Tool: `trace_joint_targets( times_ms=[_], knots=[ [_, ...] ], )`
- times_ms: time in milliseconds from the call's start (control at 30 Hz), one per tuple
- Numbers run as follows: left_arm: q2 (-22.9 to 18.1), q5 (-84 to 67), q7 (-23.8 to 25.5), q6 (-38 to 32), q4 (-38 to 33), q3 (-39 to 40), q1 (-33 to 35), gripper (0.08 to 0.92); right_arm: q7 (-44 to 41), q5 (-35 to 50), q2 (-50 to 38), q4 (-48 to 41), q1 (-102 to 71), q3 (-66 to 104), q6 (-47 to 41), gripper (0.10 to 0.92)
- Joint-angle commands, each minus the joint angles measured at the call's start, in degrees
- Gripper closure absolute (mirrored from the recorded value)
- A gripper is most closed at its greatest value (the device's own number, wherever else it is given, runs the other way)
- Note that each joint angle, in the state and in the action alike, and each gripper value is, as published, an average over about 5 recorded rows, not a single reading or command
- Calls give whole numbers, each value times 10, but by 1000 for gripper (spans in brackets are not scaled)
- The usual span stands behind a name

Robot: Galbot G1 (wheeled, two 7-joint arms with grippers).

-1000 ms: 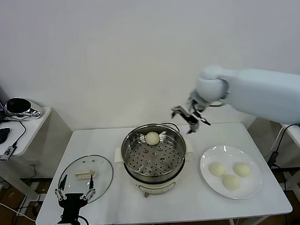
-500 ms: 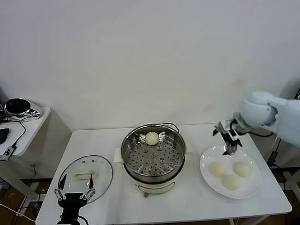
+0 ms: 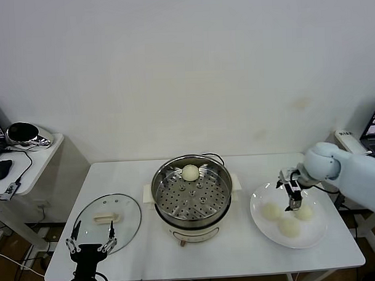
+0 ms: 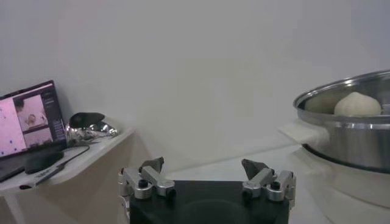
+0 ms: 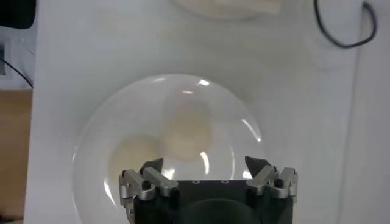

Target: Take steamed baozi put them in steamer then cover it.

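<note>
The steamer (image 3: 177, 205) stands mid-table with one baozi (image 3: 190, 172) at its far side. Three baozi (image 3: 271, 211) (image 3: 289, 226) (image 3: 304, 211) lie on a white plate (image 3: 317, 233) to the right. My right gripper (image 3: 293, 195) is open and empty, pointing down just above the plate between the two far buns. In the right wrist view two buns (image 5: 187, 131) (image 5: 135, 155) show on the plate (image 5: 91, 152) ahead of that gripper (image 5: 204, 165). The cover (image 3: 108, 220) lies flat at the left. My left gripper (image 3: 89, 245) (image 4: 204, 165) is open at the front edge, near the cover.
A black cable (image 3: 213, 157) runs behind the steamer. A side table (image 3: 28, 161) with a headset (image 3: 22, 133) stands at the far left. The left wrist view shows the steamer's wall (image 4: 347, 131) and a laptop (image 4: 30, 119).
My right arm has swung from behind the steamer to the right and come down over the plate of buns. The left gripper has barely shifted.
</note>
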Motion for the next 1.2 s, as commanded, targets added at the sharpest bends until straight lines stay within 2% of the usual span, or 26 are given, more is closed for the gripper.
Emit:
trace_joint_targets(
  times_ms=[33, 533, 900, 1200],
  knots=[
    [0, 0, 0, 0, 1, -1, 1, 177, 3, -20, 27, -48, -86, 61, 4, 203],
    [-1, 1, 0, -2, 3, -2, 0, 177, 14, -45, 69, -82, -115, 85, 14, 210],
    [-2, 2, -1, -4, 2, 0, -1, 177, 14, -49, 63, -76, -110, 95, 17, 365],
    [-2, 1, -1, -4, 1, 1, -6, 177, -14, 13, 1, 0, 9, 48, -5, 389]
  ],
)
